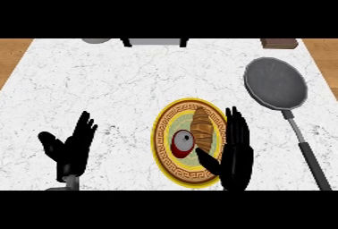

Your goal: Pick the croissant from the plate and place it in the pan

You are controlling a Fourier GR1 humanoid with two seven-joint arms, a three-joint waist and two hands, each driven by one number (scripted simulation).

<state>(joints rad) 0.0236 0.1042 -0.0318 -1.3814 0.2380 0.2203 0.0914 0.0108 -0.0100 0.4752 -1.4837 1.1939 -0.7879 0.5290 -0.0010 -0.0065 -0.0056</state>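
— What sits closest?
— The right hand point(236, 159), rising from the lower edge, where its wrist is cut off. Its fingers are straight and close together, the thumb is spread to the left, and it holds nothing.

— Does it hide anything?
— It hides the right rim of the plate point(161, 138), and the thumb crosses the lower part of the plate.

— And the croissant point(203, 129)?
— It lies lengthwise on the plate, ridged and golden brown, just left of those fingers. I cannot tell whether they touch it.

— Anything else on the plate?
— A small round thing point(183, 141), red with a pale face, touching the croissant's left side. What it is, I cannot make out. The plate is round with a yellow patterned band.

— Further out?
— The pan point(276, 82), dark grey and round, lies up and to the right, well apart from the plate. Its long handle point(307, 152) runs down past the hand to the lower edge.

— The other hand?
— The left hand point(69, 154) rests open at the lower left, fingers up.

— Underneath?
— A white marble counter point(119, 80) with fine grey veins. A few items at its far edge are cut off.
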